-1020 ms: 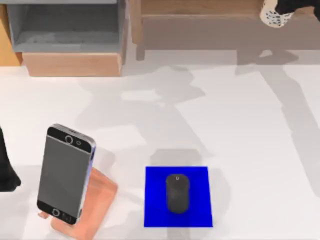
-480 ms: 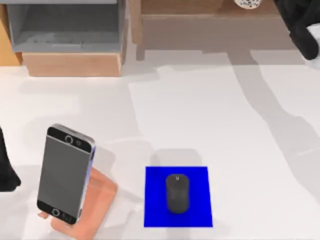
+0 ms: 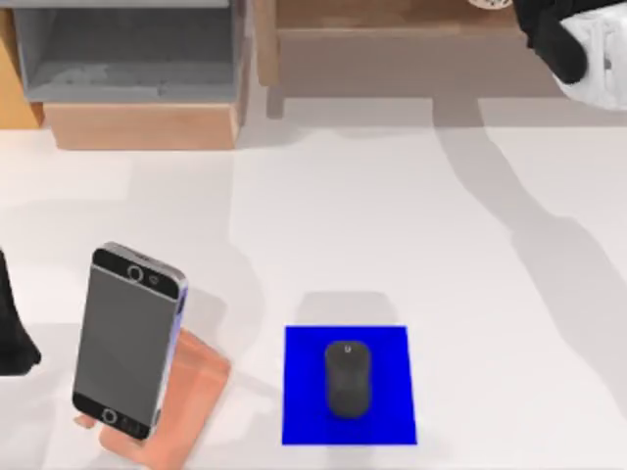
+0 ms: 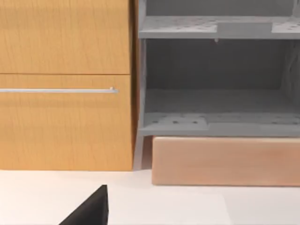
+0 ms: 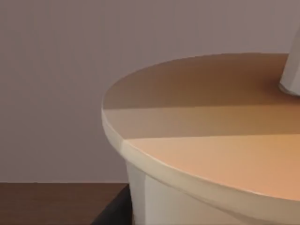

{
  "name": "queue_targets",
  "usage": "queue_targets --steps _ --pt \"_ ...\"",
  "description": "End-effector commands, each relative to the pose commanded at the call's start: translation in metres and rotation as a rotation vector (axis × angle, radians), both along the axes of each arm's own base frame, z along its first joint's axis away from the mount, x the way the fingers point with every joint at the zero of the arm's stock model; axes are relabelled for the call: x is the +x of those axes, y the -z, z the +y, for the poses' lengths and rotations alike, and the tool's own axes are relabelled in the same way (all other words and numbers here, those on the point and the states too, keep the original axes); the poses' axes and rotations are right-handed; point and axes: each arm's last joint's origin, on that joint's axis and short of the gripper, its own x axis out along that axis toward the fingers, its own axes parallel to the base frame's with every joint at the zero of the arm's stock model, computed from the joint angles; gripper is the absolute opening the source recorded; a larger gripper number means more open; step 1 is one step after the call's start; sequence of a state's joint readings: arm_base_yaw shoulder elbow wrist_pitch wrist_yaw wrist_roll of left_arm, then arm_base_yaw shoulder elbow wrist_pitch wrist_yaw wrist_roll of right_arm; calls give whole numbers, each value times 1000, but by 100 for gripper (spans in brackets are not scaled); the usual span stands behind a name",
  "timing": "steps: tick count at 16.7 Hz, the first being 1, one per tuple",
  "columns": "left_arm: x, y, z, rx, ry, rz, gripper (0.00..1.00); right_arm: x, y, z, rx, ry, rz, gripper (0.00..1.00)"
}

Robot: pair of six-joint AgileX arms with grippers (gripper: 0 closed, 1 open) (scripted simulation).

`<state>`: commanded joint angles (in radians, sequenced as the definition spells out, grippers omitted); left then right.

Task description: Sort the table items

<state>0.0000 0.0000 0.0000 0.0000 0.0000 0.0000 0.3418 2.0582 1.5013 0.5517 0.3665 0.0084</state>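
Top view, table [image 3: 392, 225]. The smartphone [image 3: 127, 338] leans tilted on a translucent salmon-pink stand [image 3: 191, 392] at about 8 o'clock of the table. It has a black frame and a flat grey screen. It is judged stiff, smooth and liable to slip, so it is best taken by its long edges.

The computer mouse [image 3: 347, 379], small, dark grey and domed, lies on a bright blue square mat [image 3: 304, 392] at about 6 o'clock. It is judged light and rigid, with a rounded back that gives poor purchase, and its flanks are the better hold.

The white dark-dotted part of the right arm is at about 1 o'clock over the wooden shelf [image 3: 392, 15] along the far edge. It is cut by the frame edge.

The right gripper [image 3: 578, 49] is also at 1 o'clock; whether its jaws are open or closed cannot be told. The left arm [image 3: 12, 333] is parked at 9 o'clock, and its jaw state also cannot be told. Its wrist view faces a grey open cabinet [image 4: 215, 84] beside an orange-brown drawer front [image 4: 65, 84].
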Motion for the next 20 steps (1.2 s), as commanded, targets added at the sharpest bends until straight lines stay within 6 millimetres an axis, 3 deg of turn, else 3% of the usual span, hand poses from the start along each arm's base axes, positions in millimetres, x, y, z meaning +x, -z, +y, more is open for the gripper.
queue_targets --steps 20 --pt "0 0 0 0 0 0 100 0 -1 -6 4 18 -1 0"
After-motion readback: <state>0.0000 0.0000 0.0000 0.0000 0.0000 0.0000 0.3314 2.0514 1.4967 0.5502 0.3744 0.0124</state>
